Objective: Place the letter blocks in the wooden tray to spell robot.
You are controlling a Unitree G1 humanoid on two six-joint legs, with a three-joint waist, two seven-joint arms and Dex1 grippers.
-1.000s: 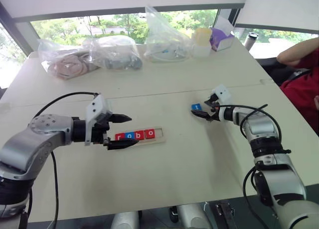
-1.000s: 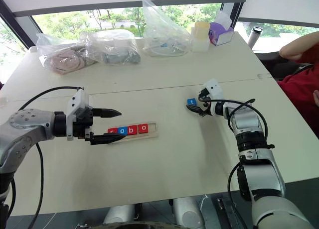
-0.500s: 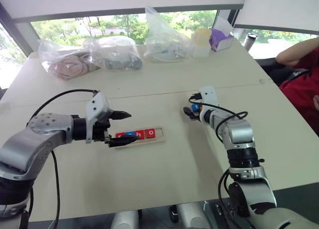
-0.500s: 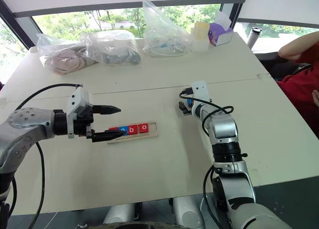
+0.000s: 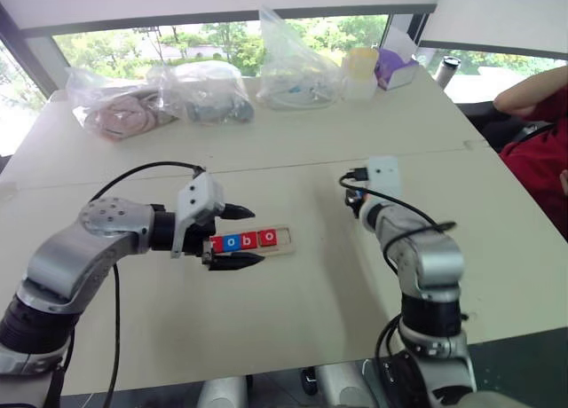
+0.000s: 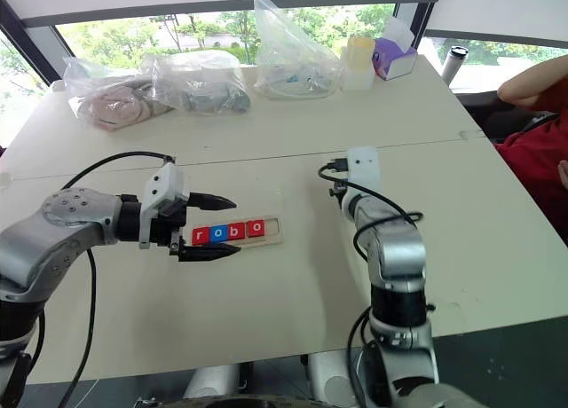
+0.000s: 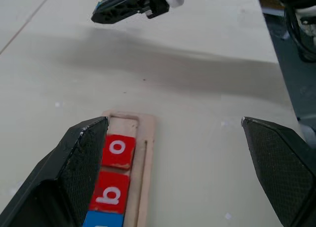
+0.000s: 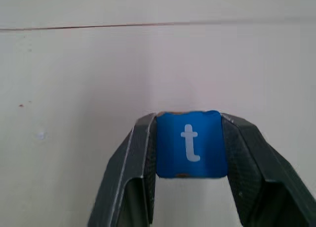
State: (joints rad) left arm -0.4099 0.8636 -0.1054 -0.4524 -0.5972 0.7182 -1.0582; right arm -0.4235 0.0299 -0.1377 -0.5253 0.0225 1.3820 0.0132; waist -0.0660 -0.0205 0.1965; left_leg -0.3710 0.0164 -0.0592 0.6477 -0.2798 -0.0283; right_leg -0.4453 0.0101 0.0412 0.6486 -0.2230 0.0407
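My right arm has drawn back from the tabletop [image 5: 293, 319]. The right wrist view shows its fingers [image 8: 244, 163] clamped on the blue t block [image 8: 190, 144]. My left fingers [image 7: 81, 158] stand wide beside the wooden tray [image 7: 146, 153].

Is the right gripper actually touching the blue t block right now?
Touching. The right wrist view shows the right gripper with both fingers pressed against the t block, no gap either side.

I note the blue t block [image 8: 190, 143] as smooth, faintly glossy painted wood with a white printed letter, clamped between matt black textured fingers [image 8: 246, 158] of the right gripper [image 8: 190, 175]. The wooden tray [image 7: 146, 143] is pale, unvarnished-looking wood with a routed groove, and the red o block [image 7: 118, 151] in it has a satin sheen. The table [image 5: 293, 310] under the tray reads as a matt cream laminate with small specks, and beyond the tray lie crinkled, glossy clear plastic bags [image 5: 297, 66].
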